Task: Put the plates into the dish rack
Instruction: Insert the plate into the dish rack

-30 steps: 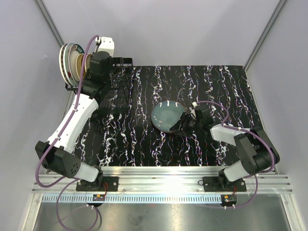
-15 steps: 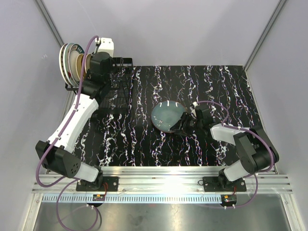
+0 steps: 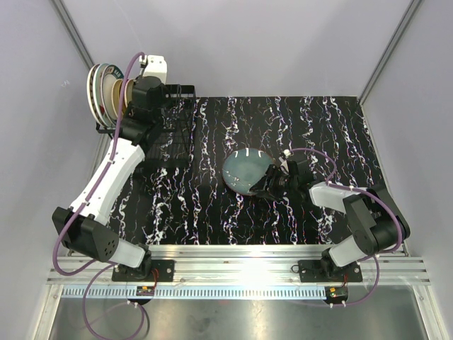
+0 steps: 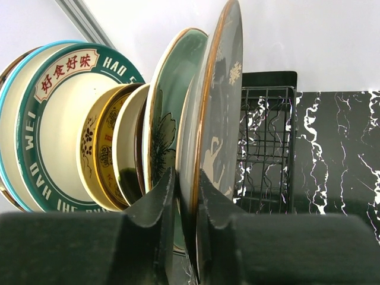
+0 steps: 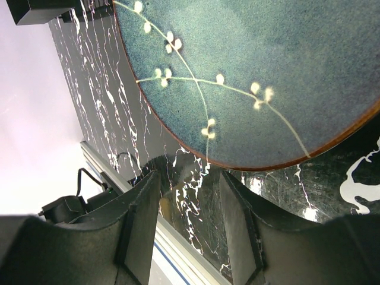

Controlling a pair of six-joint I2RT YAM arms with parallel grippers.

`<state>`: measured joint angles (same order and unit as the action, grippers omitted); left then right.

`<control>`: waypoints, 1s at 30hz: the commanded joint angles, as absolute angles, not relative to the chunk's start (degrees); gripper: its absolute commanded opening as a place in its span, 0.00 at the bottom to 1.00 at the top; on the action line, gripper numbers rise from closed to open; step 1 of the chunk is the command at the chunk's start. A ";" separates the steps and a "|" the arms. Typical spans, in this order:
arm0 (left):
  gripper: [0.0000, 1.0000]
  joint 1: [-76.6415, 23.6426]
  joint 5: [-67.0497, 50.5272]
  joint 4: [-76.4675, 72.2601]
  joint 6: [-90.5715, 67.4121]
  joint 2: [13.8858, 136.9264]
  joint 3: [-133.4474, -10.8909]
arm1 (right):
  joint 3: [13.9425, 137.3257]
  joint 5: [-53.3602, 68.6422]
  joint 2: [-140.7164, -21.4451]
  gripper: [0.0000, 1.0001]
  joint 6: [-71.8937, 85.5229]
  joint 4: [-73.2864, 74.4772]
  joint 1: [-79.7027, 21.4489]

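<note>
Several plates stand on edge in the black wire dish rack at the far left. My left gripper sits over them, its jaws tight on either side of the rim of the brown-rimmed grey plate, the nearest of the row. Behind it stand a pale green plate, yellow ones and a teal-rimmed plate. A blue-green plate with a white sprig lies flat mid-table. My right gripper rests low at its right edge, open, the plate's rim just beyond its fingertips.
The right half of the rack shows bare slot wires. A black marbled mat covers the table. Pale walls close in the back and both sides. An aluminium rail with the arm bases runs along the near edge.
</note>
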<state>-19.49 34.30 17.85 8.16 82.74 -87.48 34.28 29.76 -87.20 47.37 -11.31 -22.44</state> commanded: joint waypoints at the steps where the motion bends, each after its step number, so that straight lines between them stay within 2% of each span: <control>1: 0.17 -18.72 38.14 10.28 9.76 80.86 -88.51 | 34.37 31.38 -87.45 0.52 47.55 -13.54 -21.89; 4: 0.19 -18.72 38.14 10.63 9.76 80.68 -89.12 | 34.28 31.38 -87.19 0.52 47.55 -13.54 -21.88; 9: 0.35 -18.72 37.79 11.77 9.49 80.16 -90.09 | 34.37 31.99 -87.28 0.52 47.29 -13.45 -21.89; 18: 0.38 -18.72 37.97 13.27 9.76 79.81 -91.58 | 34.37 32.43 -87.01 0.52 47.11 -13.36 -21.89; 21: 0.49 -18.72 37.09 15.63 9.23 79.80 -93.60 | 34.63 32.43 -86.57 0.52 47.11 -13.01 -21.89; 30: 0.70 -18.72 32.70 21.79 5.63 76.73 -102.92 | 33.93 31.99 -83.24 0.53 46.50 -11.08 -21.45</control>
<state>-18.79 34.00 21.30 7.25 80.25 -99.37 34.15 31.14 -86.04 47.31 -10.81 -22.15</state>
